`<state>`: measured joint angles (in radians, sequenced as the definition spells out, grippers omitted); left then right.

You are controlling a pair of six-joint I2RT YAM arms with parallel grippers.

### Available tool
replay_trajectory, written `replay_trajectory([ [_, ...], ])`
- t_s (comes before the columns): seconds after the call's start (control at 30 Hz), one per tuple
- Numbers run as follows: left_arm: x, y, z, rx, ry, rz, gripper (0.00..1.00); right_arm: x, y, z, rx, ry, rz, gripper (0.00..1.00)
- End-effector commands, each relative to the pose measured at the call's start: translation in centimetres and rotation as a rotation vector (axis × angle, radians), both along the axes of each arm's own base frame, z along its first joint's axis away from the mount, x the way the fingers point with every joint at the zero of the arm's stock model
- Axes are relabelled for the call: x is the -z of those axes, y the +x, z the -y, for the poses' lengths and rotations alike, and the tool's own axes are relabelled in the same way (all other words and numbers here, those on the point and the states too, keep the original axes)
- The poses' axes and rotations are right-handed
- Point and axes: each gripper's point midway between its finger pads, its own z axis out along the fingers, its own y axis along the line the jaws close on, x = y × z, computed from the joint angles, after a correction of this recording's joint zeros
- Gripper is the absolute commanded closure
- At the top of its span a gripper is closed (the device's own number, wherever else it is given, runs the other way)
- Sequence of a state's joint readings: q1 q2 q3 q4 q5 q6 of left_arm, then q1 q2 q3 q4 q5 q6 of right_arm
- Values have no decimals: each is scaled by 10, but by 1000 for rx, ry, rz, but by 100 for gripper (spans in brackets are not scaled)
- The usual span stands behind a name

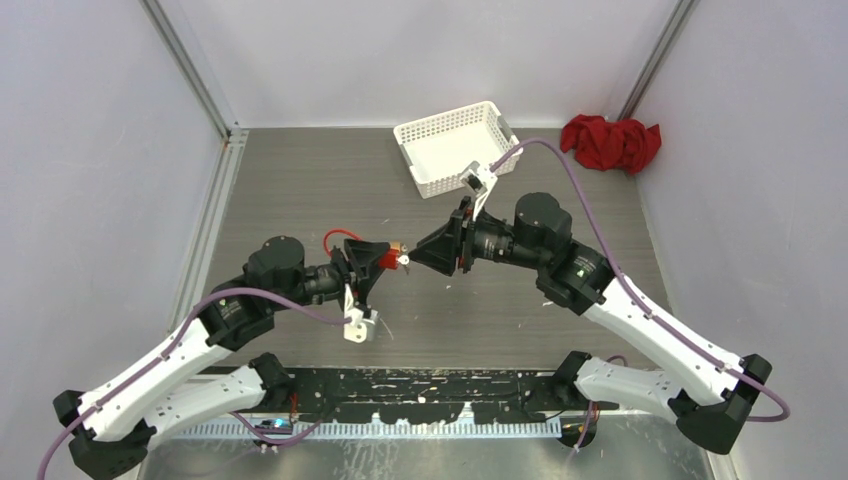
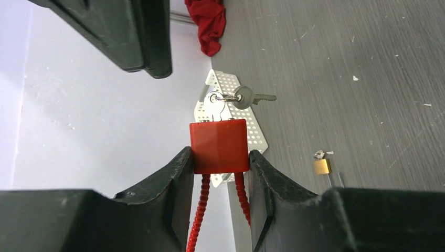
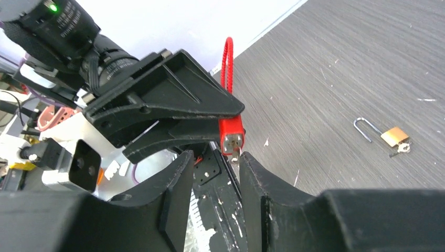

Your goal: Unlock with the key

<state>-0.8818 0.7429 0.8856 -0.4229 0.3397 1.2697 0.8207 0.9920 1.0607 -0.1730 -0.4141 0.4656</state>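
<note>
With left tool [image 1: 384, 258] clenched on the red cable lock [image 2: 219, 144], holding it aloft over the surface [image 1: 300, 180] and bracketing its inserted key [image 3: 234, 156] with the right tool [image 3: 212, 160], jaws parted, seemingly needing next closing on that key and turning.

The lock [image 2: 219, 146] sits between the left gripper's [image 1: 383, 257] jaws above the counter [image 1: 300, 190], the right gripper [image 1: 420, 254] just right of it. The basket [image 1: 455, 145] lies behind them, the cloth [image 1: 610, 142] in the far-right corner.
</note>
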Motion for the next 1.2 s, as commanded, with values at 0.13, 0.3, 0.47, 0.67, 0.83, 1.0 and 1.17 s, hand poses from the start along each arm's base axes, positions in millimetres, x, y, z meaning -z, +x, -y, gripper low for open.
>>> replay_trajectory([
  [0.13, -36, -4, 3, 42, -78, 146, 100, 2, -1, 4, -17, -66, 9, 53],
  [0.3, -35, -6, 3, 59, -66, 185, 100, 3, -5, -2, -54, -56, -14, 54],
  [0.47, -35, -6, 3, 59, -69, 179, 100, 5, -5, -8, -82, -51, -25, 61],
  [0.67, -37, -8, 3, 66, -77, 170, 100, 1, -4, -13, -98, -38, -22, 71],
  [0.83, -36, -8, 3, 66, -77, 157, 100, 1, -3, -15, -107, -42, -19, 78],
  [1.0, -37, -10, 4, 71, -77, 127, 100, 2, -3, -17, -118, -48, -12, 86],
  [1.17, -38, -12, 4, 66, -79, 65, 100, 5, 1, -13, -102, -81, 29, 96],
])
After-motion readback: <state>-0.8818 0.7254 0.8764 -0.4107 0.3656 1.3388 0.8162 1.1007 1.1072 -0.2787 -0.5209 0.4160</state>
